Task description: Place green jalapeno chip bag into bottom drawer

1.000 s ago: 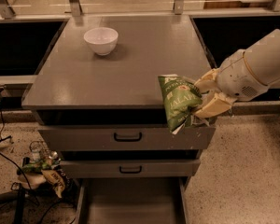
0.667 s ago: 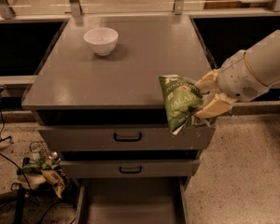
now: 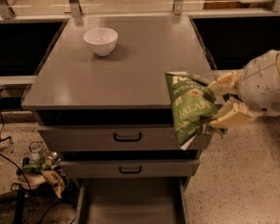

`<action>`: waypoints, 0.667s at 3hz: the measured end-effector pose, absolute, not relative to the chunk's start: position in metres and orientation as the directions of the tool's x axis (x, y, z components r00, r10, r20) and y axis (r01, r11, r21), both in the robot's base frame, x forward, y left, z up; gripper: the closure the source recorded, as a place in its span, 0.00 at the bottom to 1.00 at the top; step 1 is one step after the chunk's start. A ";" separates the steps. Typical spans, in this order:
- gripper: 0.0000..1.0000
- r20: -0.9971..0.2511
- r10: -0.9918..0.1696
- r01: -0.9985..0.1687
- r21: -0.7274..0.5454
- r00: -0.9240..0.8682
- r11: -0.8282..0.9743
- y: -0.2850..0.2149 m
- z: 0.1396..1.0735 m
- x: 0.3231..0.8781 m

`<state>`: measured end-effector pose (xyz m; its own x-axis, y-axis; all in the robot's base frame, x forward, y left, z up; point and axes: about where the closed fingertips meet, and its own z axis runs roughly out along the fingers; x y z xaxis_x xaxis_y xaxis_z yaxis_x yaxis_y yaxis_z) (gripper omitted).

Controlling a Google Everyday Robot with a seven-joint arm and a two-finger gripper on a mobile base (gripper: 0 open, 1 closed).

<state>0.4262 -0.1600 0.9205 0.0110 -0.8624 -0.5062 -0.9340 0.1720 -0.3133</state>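
My gripper [image 3: 222,101] comes in from the right and is shut on the green jalapeno chip bag [image 3: 189,107], a glossy green bag with pale lettering. It holds the bag in the air at the front right corner of the grey cabinet [image 3: 126,59], higher than the cabinet top. The bag hangs with its lower tip down. The bottom drawer [image 3: 130,199] is pulled out at the foot of the cabinet, below and to the left of the bag, and shows a plain flat floor.
A white bowl [image 3: 101,40] stands on the cabinet top at the back left. Two shut drawers with black handles [image 3: 127,136] sit above the open one. Small packets [image 3: 49,171] and cables lie on the floor at the left. Dark bins flank the cabinet.
The bag and the gripper have risen a little and come nearer the camera. Nothing else has changed.
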 end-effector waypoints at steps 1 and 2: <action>1.00 -0.513 -0.858 -0.934 -0.301 -0.011 0.192 -0.169 0.912 0.415; 1.00 -0.529 -0.847 -0.948 -0.241 -0.051 0.208 -0.177 0.886 0.422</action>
